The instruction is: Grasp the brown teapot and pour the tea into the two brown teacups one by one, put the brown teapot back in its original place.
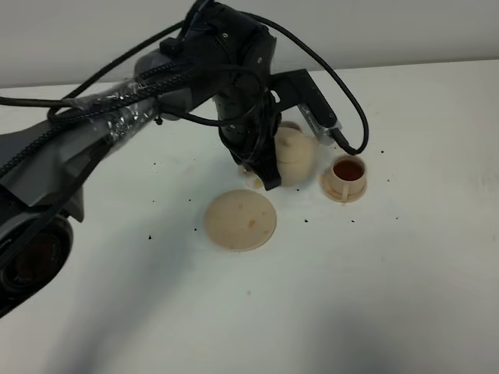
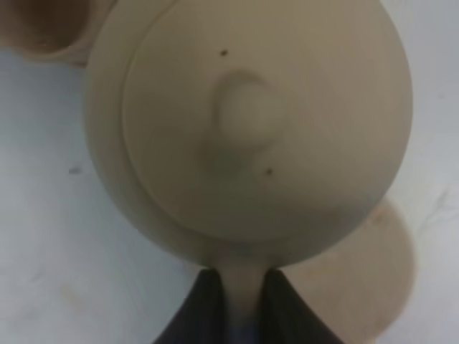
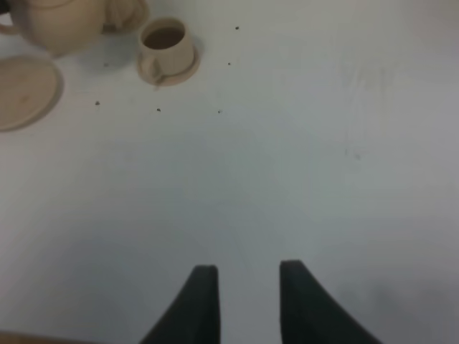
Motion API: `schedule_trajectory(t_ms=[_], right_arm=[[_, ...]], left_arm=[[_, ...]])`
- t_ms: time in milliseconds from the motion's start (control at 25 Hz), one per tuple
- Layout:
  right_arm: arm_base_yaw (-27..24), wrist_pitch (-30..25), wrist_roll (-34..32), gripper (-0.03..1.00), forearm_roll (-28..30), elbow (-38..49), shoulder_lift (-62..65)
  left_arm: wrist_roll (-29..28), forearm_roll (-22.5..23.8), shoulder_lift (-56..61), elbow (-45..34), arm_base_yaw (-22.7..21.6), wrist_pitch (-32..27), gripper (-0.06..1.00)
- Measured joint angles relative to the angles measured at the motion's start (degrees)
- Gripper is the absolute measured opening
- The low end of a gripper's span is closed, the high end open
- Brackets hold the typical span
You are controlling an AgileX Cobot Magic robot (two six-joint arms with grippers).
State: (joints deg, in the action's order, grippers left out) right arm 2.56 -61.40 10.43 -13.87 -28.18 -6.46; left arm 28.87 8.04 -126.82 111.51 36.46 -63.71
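Note:
The brown teapot (image 1: 298, 153) hangs beside its round saucer (image 1: 240, 220), not on it. My left gripper (image 1: 267, 176) is shut on the teapot's loop handle. In the left wrist view the two dark fingers (image 2: 204, 308) pinch the handle under the lidded teapot (image 2: 247, 129). One teacup (image 1: 345, 178), holding dark tea, stands just right of the teapot. The other teacup (image 1: 291, 125) peeks out behind the teapot, mostly hidden; its rim shows in the left wrist view (image 2: 39, 25). My right gripper (image 3: 247, 271) is open over bare table, far from the teapot (image 3: 57, 21).
Small dark specks (image 1: 305, 220) dot the white table (image 1: 390, 296) around the cups. The left arm and its cables (image 1: 117, 117) stretch across the table's left side. In the right wrist view the saucer (image 3: 25, 89) and the filled teacup (image 3: 166, 46) lie far off.

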Motion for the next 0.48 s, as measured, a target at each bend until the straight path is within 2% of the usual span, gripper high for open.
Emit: schedule_trajectory(t_ms=[280, 480], right_arm=[[0.0, 0.05, 0.0, 0.24, 0.0, 0.0, 0.0], [0.0, 0.05, 0.0, 0.24, 0.0, 0.0, 0.0]], left_arm=[[6.81, 4.24, 1.77, 0.04, -4.31, 1.32, 0.15], [12.77, 10.62, 1.63, 0.04, -5.46, 6.49, 0.15]])
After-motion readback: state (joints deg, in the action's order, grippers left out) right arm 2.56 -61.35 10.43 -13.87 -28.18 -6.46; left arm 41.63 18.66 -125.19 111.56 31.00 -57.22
